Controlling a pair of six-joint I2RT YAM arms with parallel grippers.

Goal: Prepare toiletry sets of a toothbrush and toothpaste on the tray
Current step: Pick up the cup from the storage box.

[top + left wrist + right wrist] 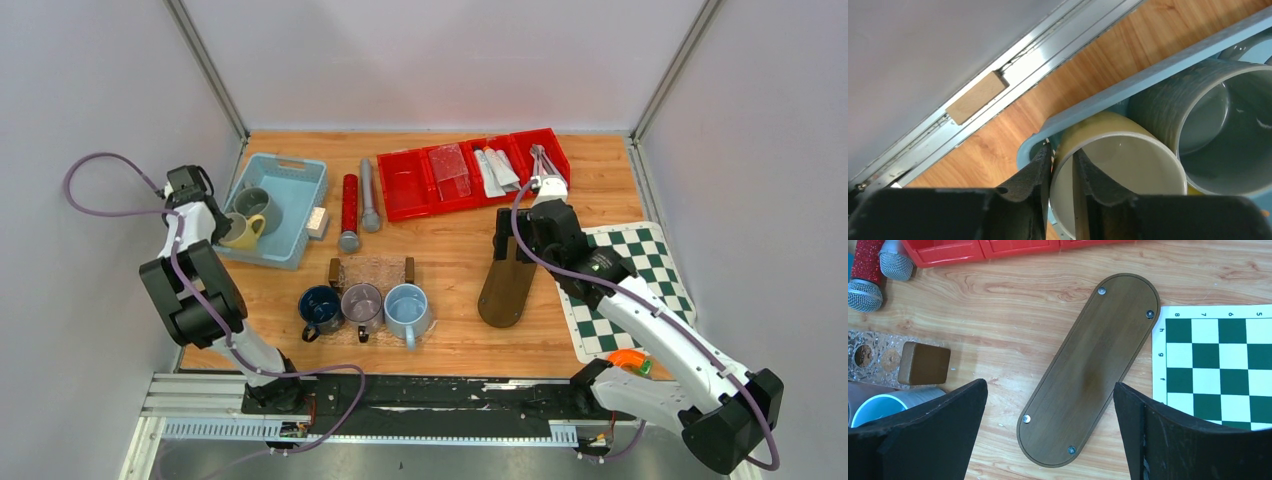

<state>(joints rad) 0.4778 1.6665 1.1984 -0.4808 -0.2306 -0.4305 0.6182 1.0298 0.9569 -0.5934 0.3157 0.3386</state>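
Toothpaste (497,170), overhead: lying in the red bin (410,190), one compartment left of the toothbrush (543,160) bundle.
Tray (505,295), overhead: lying on the surface near the bin, its right edge touching the chessboard mat (640,250).
Left claw (228,222), overhead: reaching into the blue basket (300,165) at the yellow mug (243,231).
Left claw (1062,157), left wrist: pinching the yellow mug's rim, one finger outside, one inside; grey-green mug (1168,105) sitting just beside.
Right claw (1049,386), right wrist: hanging spread wide above the tray, gripping nothing.
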